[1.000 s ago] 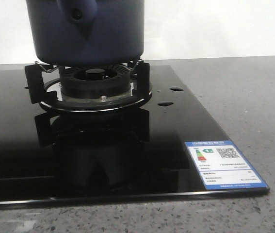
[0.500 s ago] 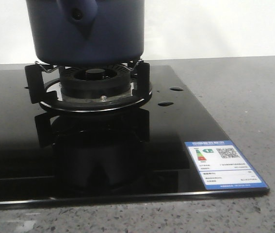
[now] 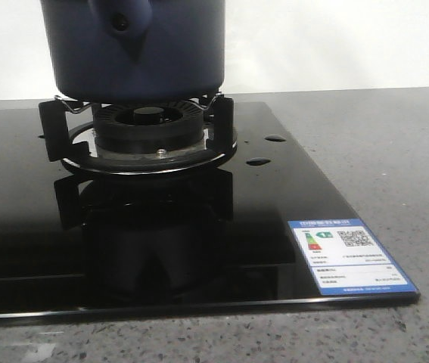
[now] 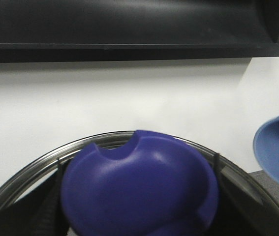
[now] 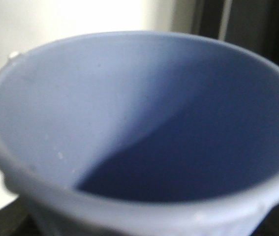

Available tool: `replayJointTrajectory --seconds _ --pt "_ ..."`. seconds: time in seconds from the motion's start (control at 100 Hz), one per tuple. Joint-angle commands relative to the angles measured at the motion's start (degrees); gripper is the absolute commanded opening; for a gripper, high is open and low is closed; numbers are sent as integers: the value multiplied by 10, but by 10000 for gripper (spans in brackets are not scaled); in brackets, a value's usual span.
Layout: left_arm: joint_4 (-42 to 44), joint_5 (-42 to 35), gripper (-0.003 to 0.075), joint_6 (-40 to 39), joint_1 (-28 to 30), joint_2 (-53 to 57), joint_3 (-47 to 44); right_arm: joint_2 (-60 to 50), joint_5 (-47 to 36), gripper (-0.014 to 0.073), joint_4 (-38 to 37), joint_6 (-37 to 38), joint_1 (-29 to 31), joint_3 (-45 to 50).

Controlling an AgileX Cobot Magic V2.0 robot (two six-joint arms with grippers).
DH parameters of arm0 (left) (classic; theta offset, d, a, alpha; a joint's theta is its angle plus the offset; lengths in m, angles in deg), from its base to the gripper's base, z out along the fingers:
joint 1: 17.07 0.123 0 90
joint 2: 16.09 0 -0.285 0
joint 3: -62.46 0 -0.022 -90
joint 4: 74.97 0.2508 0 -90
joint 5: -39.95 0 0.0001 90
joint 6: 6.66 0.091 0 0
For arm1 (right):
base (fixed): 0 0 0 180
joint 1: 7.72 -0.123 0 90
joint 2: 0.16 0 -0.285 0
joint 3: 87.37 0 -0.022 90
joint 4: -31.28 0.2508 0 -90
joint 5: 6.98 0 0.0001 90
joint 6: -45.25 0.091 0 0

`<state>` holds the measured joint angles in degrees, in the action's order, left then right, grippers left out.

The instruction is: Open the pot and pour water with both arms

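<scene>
The dark navy pot stands on the gas burner. Its handle stub with a small hole faces me, and its top is cut off by the frame. Neither gripper shows in the front view. In the left wrist view my left gripper is shut on the blue knob of a glass lid with a metal rim, held up before a white wall. A pale blue container fills the right wrist view with its mouth towards the camera and hides the right fingers. It also hangs tilted in the left wrist view.
The burner sits on a glossy black glass hob with a blue-edged label at its front right corner. Grey speckled counter lies to the right and in front. A black shelf runs above the lid.
</scene>
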<state>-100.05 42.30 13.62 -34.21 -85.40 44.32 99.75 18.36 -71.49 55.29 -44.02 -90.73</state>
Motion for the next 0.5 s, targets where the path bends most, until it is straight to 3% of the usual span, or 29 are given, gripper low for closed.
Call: replayJointTrajectory --seconds 0.0,0.11,0.24,0.49 --pt "1 -54 400 0 2 14 22 -26 57 247 -25 99 1 -23" --pt "1 -54 400 0 2 14 22 -34 78 247 8 157 1 -23" --pt "1 -53 400 0 2 14 22 -64 65 247 110 199 15 -23" --pt "9 -51 400 0 2 14 22 -135 -6 247 273 303 104 -18"
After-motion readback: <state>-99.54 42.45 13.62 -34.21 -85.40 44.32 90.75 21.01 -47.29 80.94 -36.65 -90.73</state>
